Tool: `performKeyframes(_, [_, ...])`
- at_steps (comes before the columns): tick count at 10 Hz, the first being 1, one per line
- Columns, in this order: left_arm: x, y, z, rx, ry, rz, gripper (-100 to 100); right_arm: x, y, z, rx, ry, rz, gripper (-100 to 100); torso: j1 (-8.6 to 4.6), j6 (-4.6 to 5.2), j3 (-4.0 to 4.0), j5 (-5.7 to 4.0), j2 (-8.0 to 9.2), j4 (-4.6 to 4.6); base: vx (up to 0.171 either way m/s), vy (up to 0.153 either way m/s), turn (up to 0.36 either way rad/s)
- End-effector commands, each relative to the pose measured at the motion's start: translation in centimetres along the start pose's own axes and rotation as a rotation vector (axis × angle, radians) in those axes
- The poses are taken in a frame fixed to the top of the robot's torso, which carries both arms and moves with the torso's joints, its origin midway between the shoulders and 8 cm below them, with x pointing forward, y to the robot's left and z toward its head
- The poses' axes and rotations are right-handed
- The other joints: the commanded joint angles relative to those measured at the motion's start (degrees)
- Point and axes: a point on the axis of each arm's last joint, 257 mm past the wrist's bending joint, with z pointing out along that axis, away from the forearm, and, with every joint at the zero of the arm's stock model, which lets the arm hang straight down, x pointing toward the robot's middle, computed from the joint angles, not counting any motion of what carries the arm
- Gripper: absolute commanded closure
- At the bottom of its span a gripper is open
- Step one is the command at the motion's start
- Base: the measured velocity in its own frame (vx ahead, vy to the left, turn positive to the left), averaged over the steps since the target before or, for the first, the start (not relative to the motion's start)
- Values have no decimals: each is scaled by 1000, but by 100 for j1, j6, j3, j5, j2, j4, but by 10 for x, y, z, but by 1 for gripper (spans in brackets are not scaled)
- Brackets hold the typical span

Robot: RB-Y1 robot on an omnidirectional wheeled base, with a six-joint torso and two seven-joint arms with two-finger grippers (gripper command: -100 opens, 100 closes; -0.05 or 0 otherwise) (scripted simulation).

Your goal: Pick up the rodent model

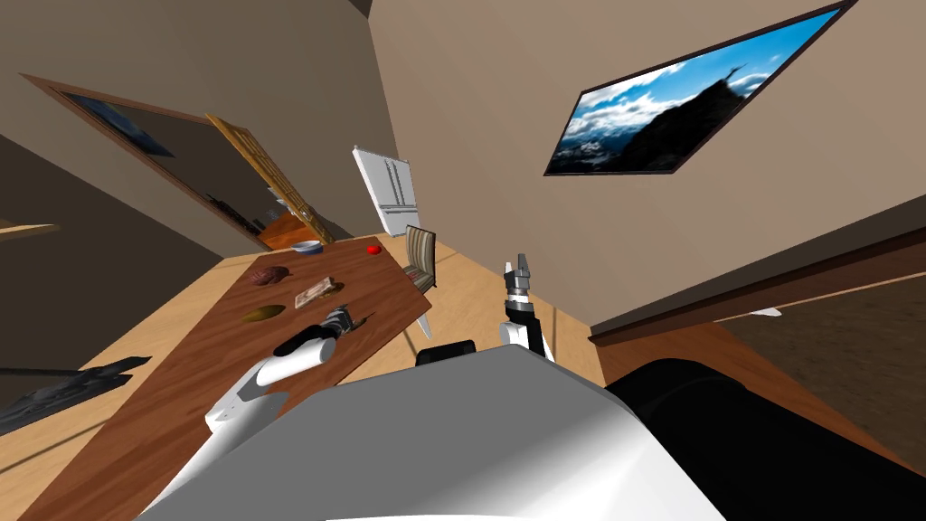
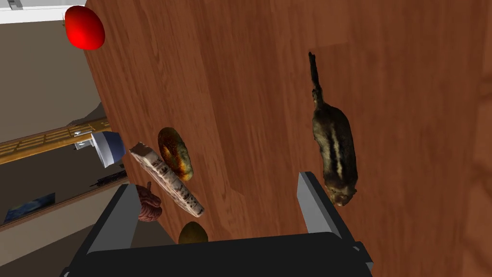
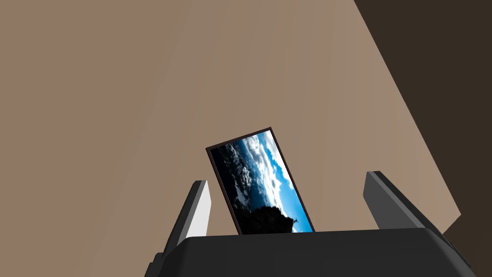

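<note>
Left tool (image 2: 215, 180) wide over desk (image 2: 250, 72); striped rodent (image 2: 336, 149) lies flat just outside one finger (image 2: 317, 207). Right tool (image 1: 518, 265), at its 2 o'clock, wide too.

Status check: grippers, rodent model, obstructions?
Left gripper open over the table; right gripper open, raised off it. Rodent model lies flat, just outside one left finger, not between them. Bagel and bread beyond the other finger, not in the way.

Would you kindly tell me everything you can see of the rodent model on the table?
The rodent model is chipmunk-like: mottled brown fur, pale and dark stripes along the back, a thin dark tail. It lies flat on the wooden table. Its head lies beside one finger of the open left gripper, outside their gap.
</note>
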Motion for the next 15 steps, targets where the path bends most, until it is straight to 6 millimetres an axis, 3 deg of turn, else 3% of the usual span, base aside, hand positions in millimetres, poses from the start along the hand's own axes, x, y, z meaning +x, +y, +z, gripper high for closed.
performKeyframes(1, [-11,12,3,-40,-20,-12,-100,0,0,0,0,0,0,0,0,0,0,0,0,0,31,-43,-18])
performKeyframes(8, [-74,55,11,-238,-134,-104,-100,0,0,0,0,0,0,0,4,-1,1,1,2,0,37,-39,-33])
performKeyframes(15, [-124,91,3,-406,-235,-207,-100,0,0,0,0,0,0,0,4,-2,2,1,5,0,39,-36,-33])
